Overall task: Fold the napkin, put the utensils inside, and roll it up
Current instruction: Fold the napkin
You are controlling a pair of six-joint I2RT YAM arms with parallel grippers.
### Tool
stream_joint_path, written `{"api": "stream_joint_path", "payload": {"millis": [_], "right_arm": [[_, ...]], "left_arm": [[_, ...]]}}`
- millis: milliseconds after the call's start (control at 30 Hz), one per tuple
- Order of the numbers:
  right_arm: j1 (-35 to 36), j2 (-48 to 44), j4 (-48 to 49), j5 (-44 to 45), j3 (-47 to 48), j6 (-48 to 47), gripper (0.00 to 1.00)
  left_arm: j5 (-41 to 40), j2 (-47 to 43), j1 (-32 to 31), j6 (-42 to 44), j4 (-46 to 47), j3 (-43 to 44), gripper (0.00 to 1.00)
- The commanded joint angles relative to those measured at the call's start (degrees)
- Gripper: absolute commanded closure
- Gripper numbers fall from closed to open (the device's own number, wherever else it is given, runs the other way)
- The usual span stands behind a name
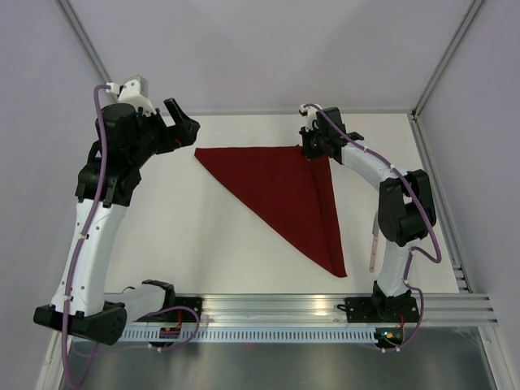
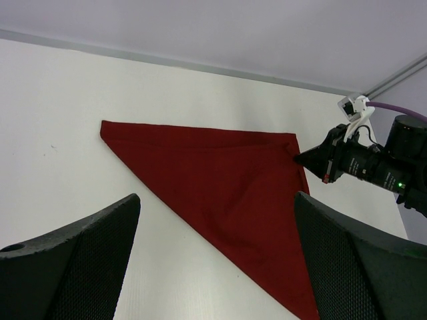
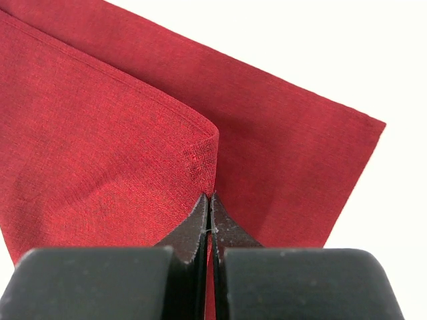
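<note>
The dark red napkin lies folded into a triangle on the white table, with its long point toward the near right. My right gripper is at the napkin's far right corner, shut on the upper layer of the cloth, which puckers at the closed tips. My left gripper hangs open above the table just left of the napkin's far left corner; the napkin shows beyond its wide-spread fingers. The utensil, a slim pale pinkish knife, lies by the right arm, partly hidden.
A raised metal frame edge borders the table on the right, and a rail carrying both arm bases runs along the near edge. The back wall meets the table just beyond the napkin.
</note>
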Motion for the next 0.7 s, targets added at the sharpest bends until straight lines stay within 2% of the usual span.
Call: {"api": "stream_joint_path", "payload": {"millis": [0, 667], "right_arm": [[-1.3, -2.6, 1.7, -0.4, -0.4, 1.6, 1.0], [-6.0, -2.8, 2.8, -1.2, -1.1, 2.0, 1.0]], "left_arm": [[1.5, 0.3, 0.1, -0.8, 2.0, 0.0, 0.0], [2.2, 1.5, 0.1, -1.3, 2.9, -1.4, 0.0]]}}
